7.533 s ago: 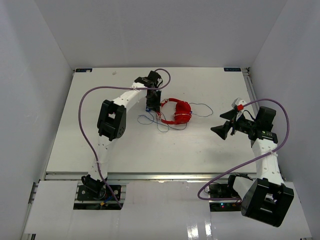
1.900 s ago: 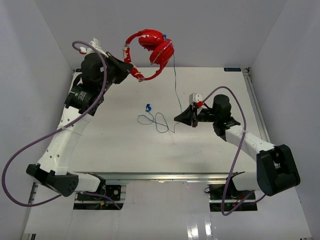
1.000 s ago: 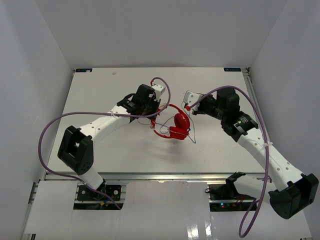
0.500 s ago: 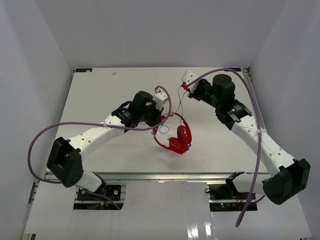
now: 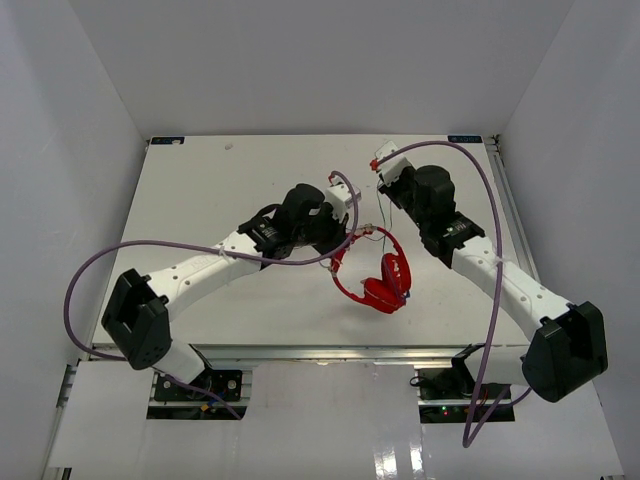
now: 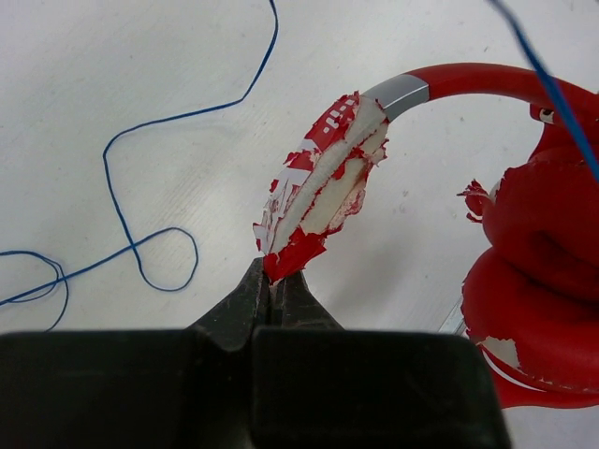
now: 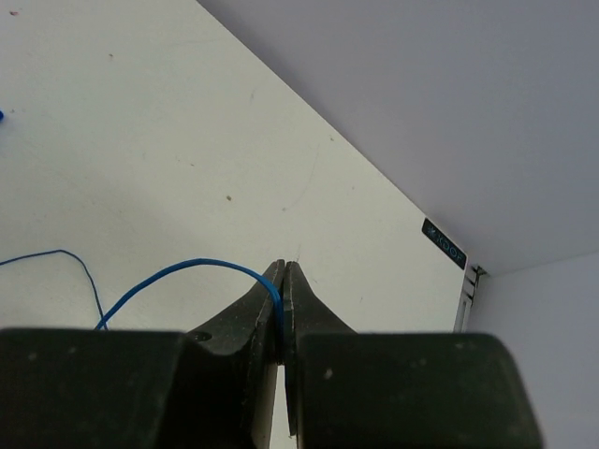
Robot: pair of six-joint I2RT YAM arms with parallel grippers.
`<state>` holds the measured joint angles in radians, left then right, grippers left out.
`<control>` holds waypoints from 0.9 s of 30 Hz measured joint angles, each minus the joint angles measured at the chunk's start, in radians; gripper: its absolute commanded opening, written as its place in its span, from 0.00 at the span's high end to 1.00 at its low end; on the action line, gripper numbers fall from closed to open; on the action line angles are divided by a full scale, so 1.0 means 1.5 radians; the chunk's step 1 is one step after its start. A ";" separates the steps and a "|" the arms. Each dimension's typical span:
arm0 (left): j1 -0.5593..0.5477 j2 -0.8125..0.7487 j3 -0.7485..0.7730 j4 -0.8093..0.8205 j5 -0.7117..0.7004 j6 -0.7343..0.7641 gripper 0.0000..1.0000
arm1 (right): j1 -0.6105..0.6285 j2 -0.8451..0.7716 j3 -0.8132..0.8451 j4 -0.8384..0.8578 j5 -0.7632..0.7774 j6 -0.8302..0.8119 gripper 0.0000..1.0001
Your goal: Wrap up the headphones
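Observation:
The red headphones (image 5: 384,285) hang over the middle of the table, their cups (image 6: 541,262) folded together. My left gripper (image 5: 347,238) (image 6: 276,281) is shut on the peeling red-and-white middle of the headband (image 6: 328,182). The thin blue cable (image 5: 372,231) runs up from the headphones towards my right gripper (image 5: 384,183), which is behind them. In the right wrist view that gripper (image 7: 284,271) is shut on the cable (image 7: 187,267), pinched between its jaws. More cable (image 6: 140,187) lies in loops on the table. The plug is out of view.
Thick purple robot cables (image 5: 110,262) (image 5: 495,220) arc beside both arms. White walls enclose the table on the left, back and right. The table's far right corner carries a small label (image 7: 444,245). The metal front rail (image 5: 300,352) runs along the near edge.
My left gripper has carried the headphones a little to the right and nearer. The right gripper has shifted slightly right, still pinching the cable.

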<state>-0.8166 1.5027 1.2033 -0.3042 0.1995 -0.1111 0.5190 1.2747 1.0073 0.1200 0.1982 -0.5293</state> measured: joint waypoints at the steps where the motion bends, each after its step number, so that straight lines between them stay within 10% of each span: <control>1: 0.000 -0.010 -0.003 0.005 0.002 -0.007 1.00 | -0.003 0.003 -0.006 0.004 0.007 0.012 0.92; 8: -0.003 -0.106 -0.055 0.053 0.018 -0.062 1.00 | -0.050 0.001 -0.031 0.013 -0.037 0.092 0.92; 27: -0.004 -0.222 -0.125 0.238 -0.005 -0.266 1.00 | -0.183 -0.060 -0.164 0.136 -0.658 0.346 0.92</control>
<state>-0.8223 1.1692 1.0163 0.0535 0.1922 -0.5106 0.2444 1.1843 0.7616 0.3236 -0.7887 -0.0109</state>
